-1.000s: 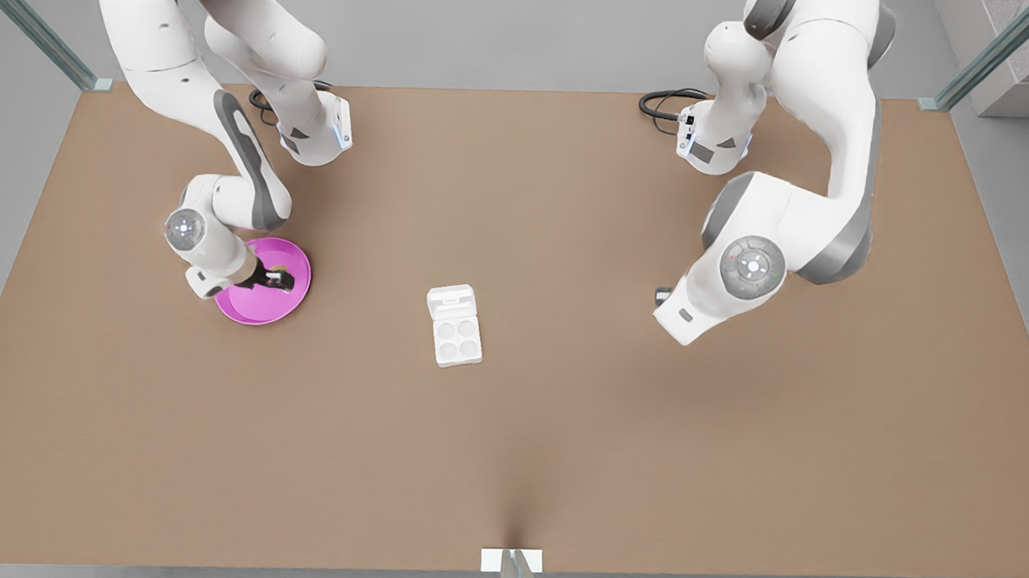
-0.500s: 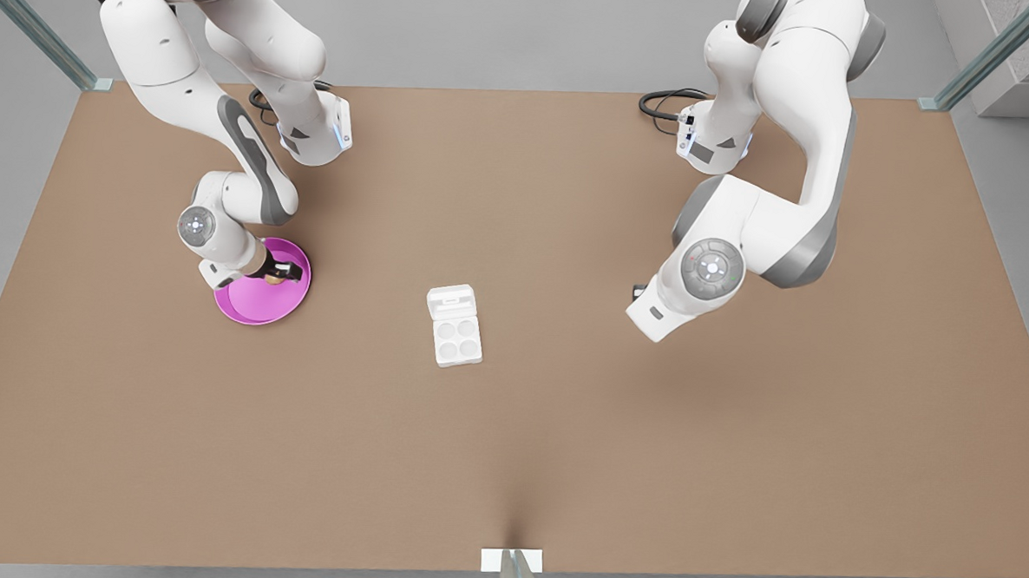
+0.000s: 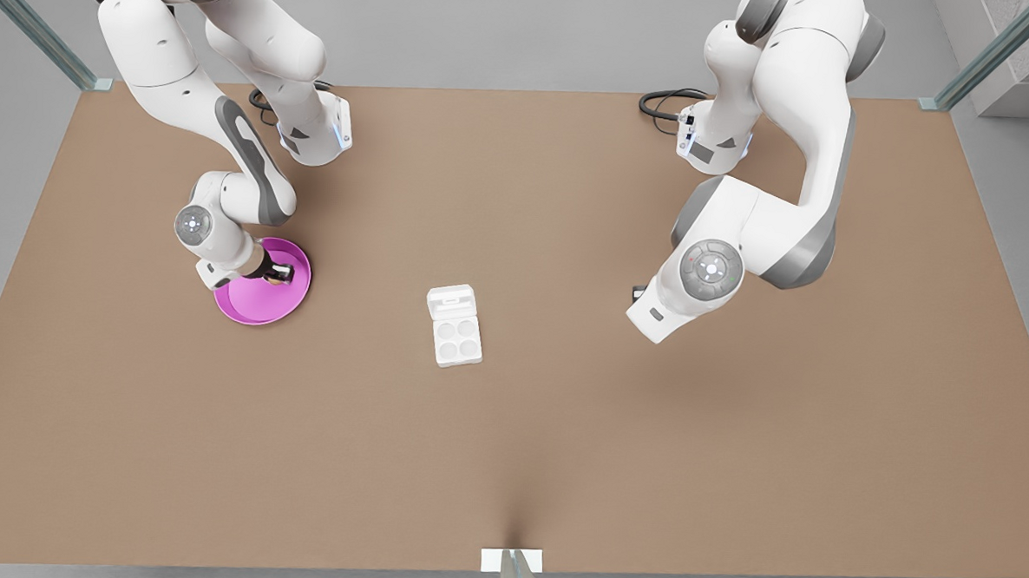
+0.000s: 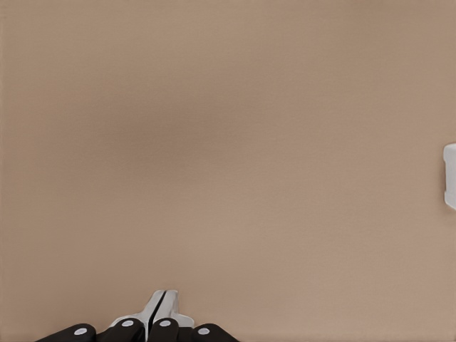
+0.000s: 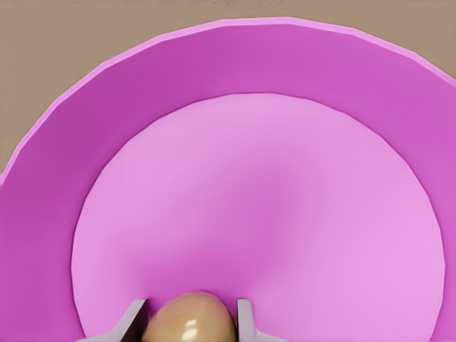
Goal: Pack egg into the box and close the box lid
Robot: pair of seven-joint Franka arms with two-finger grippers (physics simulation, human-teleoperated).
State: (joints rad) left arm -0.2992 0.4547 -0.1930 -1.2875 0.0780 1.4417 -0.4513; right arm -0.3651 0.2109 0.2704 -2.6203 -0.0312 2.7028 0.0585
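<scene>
Right gripper (image 3: 279, 272) sits low over the pink plate (image 3: 244, 308) at the front view's left, its fingers (image 5: 132, 318) closed against either side of the egg (image 5: 191, 318). Left gripper (image 4: 158, 311), fingers pressed together with nothing between them, hangs above the bare table (image 3: 560, 430) at the front view's right. Between the arms lies the box (image 3: 457, 339), its four cups bare, the box lid (image 3: 450, 302) folded open and flat

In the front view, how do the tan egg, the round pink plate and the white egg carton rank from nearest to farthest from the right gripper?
1. Tan egg: between the right gripper's fingers.
2. Round pink plate: directly under that gripper.
3. White egg carton: mid-table, just left of the front view's centre, lid open.
</scene>
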